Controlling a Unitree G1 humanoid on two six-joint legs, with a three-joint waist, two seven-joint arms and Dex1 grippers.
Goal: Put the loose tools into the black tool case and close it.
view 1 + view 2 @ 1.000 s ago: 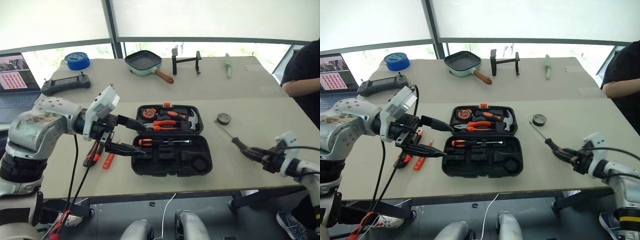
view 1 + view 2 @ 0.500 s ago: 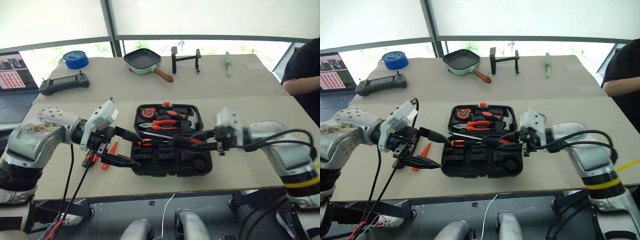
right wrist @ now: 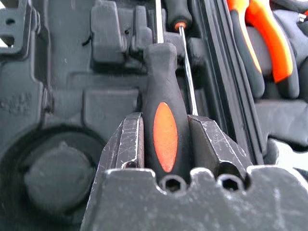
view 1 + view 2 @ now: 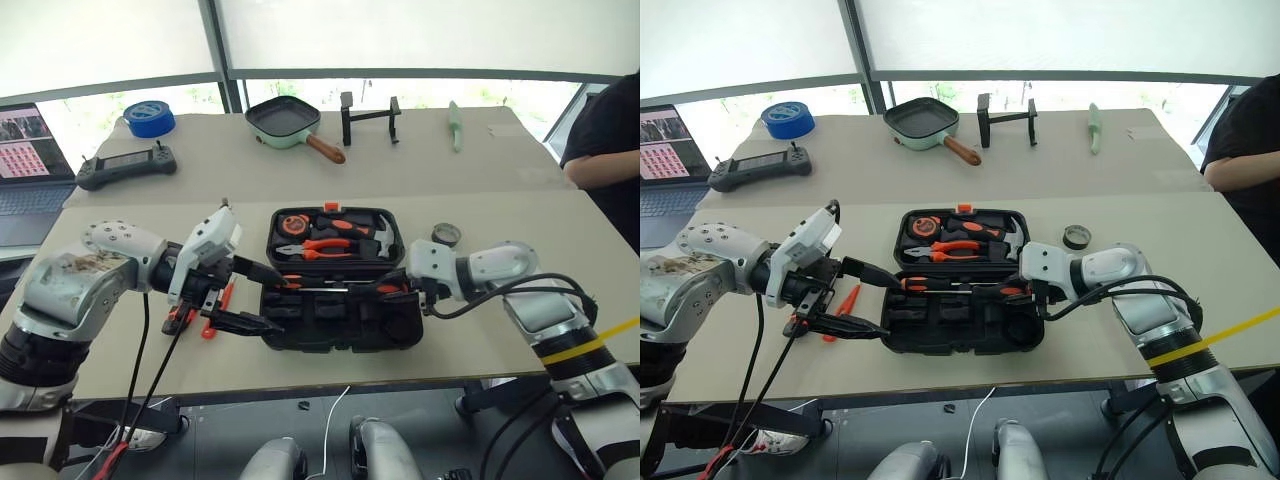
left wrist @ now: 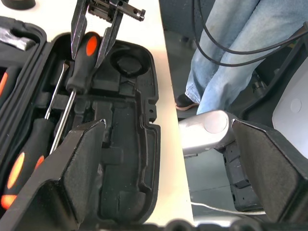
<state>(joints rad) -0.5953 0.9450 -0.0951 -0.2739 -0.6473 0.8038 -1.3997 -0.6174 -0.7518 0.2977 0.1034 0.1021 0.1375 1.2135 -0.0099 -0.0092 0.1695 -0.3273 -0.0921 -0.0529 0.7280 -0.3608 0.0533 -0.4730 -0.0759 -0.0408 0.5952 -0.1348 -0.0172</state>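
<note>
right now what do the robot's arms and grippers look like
Both arms have rounded silver-grey shells and a white block at the wrist. Each gripper, left and right, has two slim black fingers, scuffed on the right one. Black cables hang from both arms; yellow tape bands the right arm.

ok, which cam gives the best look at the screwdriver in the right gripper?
Right wrist view: the screwdriver sits close up, its handle clamped between the right gripper fingers, shaft over the black tool case. Left wrist view shows it from the opposite side, smaller. The eye views show it small, low over the case's near half.
</note>
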